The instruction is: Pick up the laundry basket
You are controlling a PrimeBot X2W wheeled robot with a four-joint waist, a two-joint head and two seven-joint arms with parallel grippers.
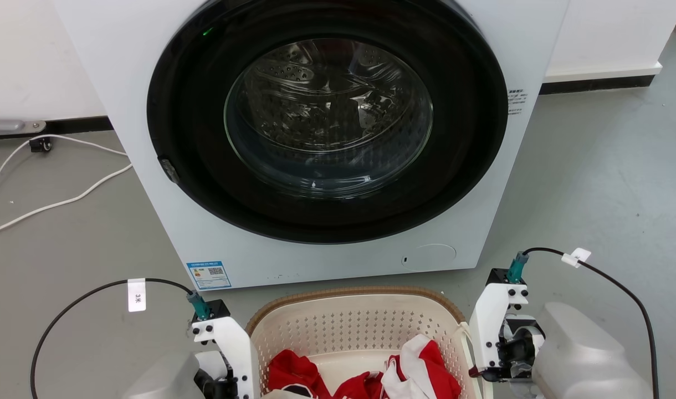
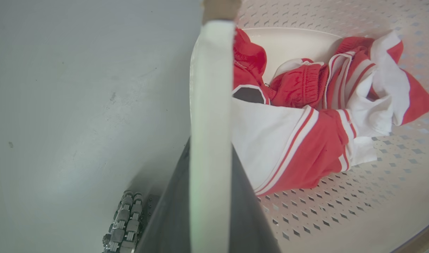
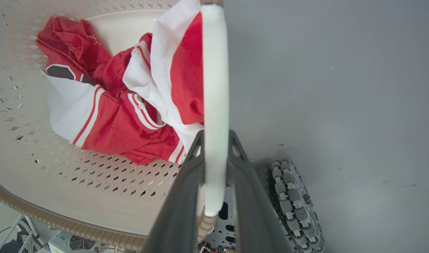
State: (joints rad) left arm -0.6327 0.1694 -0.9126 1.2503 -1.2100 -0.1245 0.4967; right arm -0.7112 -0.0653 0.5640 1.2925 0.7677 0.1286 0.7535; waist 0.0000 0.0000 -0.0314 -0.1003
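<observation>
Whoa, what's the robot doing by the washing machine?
The robot is grabbing the laundry basket in front of the washing machine. Its left gripper is closed on one white side handle, and its right gripper is closed on the other handle. Red and white clothes lie inside the basket. The washer's round door is shut. Whether the basket is off the floor is hard to tell.

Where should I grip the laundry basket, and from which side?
Take the laundry basket by its two white side handles, one gripper from outside each side. Each handle is a slim bar that a gripper can close across; the left gripper and right gripper straddle the left handle and right handle.
</observation>
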